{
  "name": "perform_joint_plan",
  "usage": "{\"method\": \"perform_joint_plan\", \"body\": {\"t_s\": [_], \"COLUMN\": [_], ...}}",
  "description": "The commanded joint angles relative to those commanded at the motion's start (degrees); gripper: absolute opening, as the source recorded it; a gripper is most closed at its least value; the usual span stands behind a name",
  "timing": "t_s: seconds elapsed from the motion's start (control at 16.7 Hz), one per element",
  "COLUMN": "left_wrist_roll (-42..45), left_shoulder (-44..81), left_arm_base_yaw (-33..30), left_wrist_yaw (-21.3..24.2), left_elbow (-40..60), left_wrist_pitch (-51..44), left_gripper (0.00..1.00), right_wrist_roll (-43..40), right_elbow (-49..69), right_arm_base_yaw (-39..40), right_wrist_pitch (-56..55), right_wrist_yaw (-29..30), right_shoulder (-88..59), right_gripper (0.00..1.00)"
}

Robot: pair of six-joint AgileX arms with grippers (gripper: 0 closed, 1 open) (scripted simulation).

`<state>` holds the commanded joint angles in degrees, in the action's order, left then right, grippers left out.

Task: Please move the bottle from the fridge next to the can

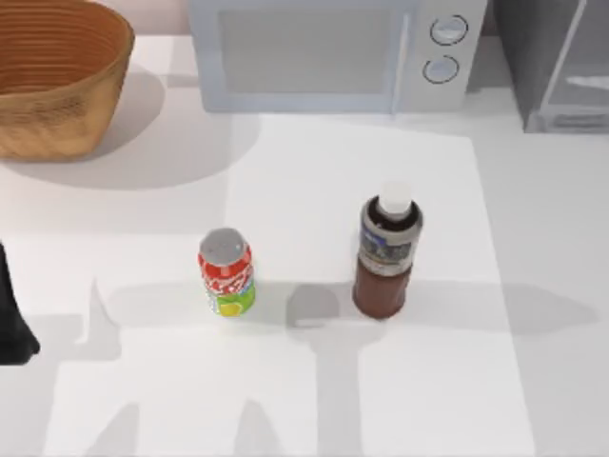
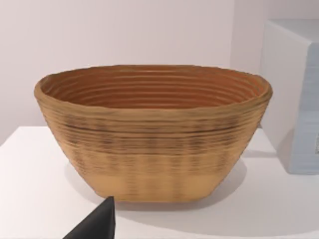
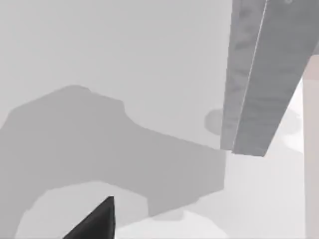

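The dark brown bottle (image 1: 385, 255) with a white cap stands upright on the table, right of centre in the top view. The red and green can (image 1: 226, 271) stands upright to its left, about a bottle's height away. The grey fridge (image 1: 557, 62) sits at the back right corner, and the edge of its light-framed door (image 3: 259, 74) appears in the right wrist view. My left arm (image 1: 13, 324) is parked at the table's left edge. A dark tip of my left gripper (image 2: 97, 225) points toward the basket. A dark tip of my right gripper (image 3: 94, 221) hangs over bare table near the fridge door.
A white microwave (image 1: 324, 52) with two round knobs stands at the back centre. A woven basket (image 1: 52, 76) sits at the back left, and the basket (image 2: 154, 134) also faces the left wrist camera. A patch of brighter light covers the table's middle.
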<state>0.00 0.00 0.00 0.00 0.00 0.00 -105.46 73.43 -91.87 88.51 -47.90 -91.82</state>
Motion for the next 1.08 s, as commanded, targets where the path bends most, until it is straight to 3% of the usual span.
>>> {"method": "perform_joint_plan", "body": {"t_s": [0.24,0.6,0.84,1.08], "left_wrist_roll": [0.0,0.0,0.0,0.0], "left_shoulder": [0.0,0.0,0.0,0.0], "left_arm_base_yaw": [0.0,0.0,0.0,0.0], "left_wrist_yaw": [0.0,0.0,0.0,0.0], "left_elbow": [0.0,0.0,0.0,0.0], "left_wrist_pitch": [0.0,0.0,0.0,0.0], "left_gripper": [1.0,1.0,1.0,1.0], "right_wrist_roll": [-10.6,-12.4,-10.4,0.4], "right_elbow": [2.8,3.2,3.1,2.9], "right_arm_base_yaw": [-10.1,-11.9,-10.4,-3.3], "right_wrist_pitch": [-2.5,-3.0,-4.6,-14.3], "right_wrist_yaw": [-5.3,-6.2,-6.0,-4.5], "right_shoulder": [-10.8,-12.6,-12.6,-12.7], "right_gripper": [1.0,1.0,1.0,1.0]}}
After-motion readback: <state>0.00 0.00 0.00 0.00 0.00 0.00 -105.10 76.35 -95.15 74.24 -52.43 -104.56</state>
